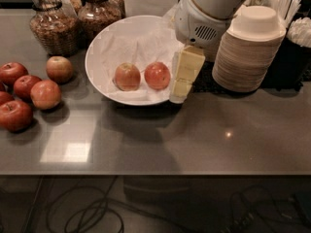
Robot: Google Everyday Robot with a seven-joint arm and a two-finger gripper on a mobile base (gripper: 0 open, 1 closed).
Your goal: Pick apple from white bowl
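The white bowl (104,42), lined with crumpled white paper, sits at the back middle of the counter. Two apples lie in it side by side: the deep red apple (157,75) on the right and a paler yellow-orange apple (127,76) on the left. My gripper (181,86) hangs from the white arm over the bowl's right rim, just right of the red apple and close to it. Its cream-coloured tip points down at the rim.
Several loose red apples (30,93) lie at the counter's left edge. Glass jars (51,25) stand behind them. A stack of tan paper bowls (248,52) stands right of the arm, with a holder of utensils (284,4) behind.
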